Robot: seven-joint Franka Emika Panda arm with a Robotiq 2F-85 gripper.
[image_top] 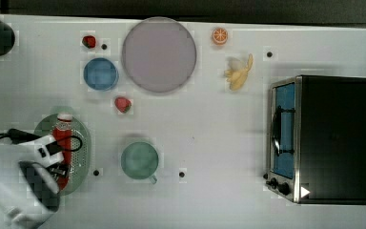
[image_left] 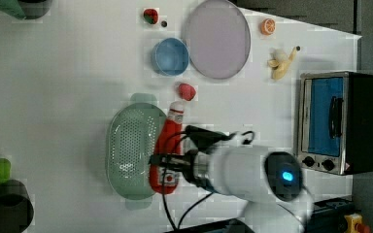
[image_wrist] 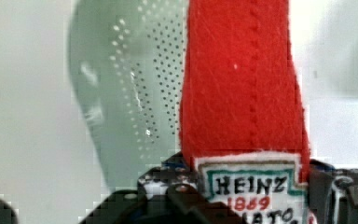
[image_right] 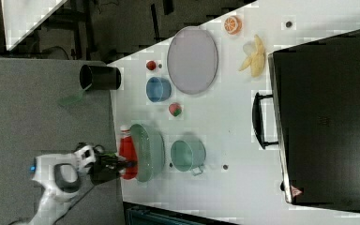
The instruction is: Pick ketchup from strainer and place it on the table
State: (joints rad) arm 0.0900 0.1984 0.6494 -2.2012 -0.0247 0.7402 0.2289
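I am gripping the ketchup [image_left: 167, 145] across its lower, labelled body; my gripper [image_left: 161, 161] is clamped on both sides. The bottle is sitting over the strainer [image_left: 128, 148], along the rim nearer the left view's right, its long axis running parallel to the strainer's length, white cap pointing away from my wrist. Open table [image_left: 68, 87] is lying just beyond that rim. My fingertips are hidden behind the label in the wrist view, and I cannot tell whether the bottle's base is clear of the rim.

arm: reaching in from the top view's lower left | end effector [image_left: 161, 160]: clamped on ketchup [image_left: 167, 145]
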